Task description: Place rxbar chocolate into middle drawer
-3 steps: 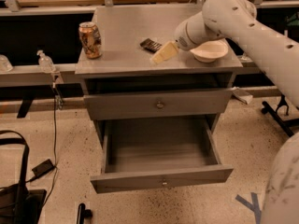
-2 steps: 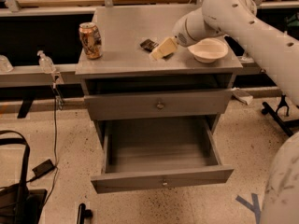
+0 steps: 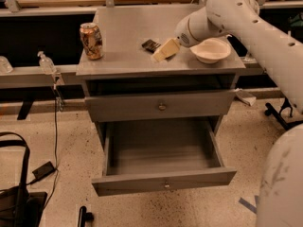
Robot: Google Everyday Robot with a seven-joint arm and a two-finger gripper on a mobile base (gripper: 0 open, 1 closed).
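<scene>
The rxbar chocolate (image 3: 150, 45) is a small dark bar lying flat on the grey cabinet top (image 3: 128, 27), near its middle. My gripper (image 3: 164, 51) has pale yellowish fingers and hovers just right of and in front of the bar, low over the top, pointing left and down. It does not hold the bar. The middle drawer (image 3: 163, 182) is pulled wide out below, showing a bare grey floor inside. The drawer above it (image 3: 161, 107) is partly open.
An orange-patterned drink can (image 3: 91, 40) stands at the left front of the top. A white bowl (image 3: 210, 50) sits at the right front, under my arm. A bottle (image 3: 47, 63), cables and a black bag (image 3: 16, 193) lie to the left.
My gripper has shifted only slightly beside the bar, staying low over the cabinet top. The bar, can, bowl and drawers have not moved.
</scene>
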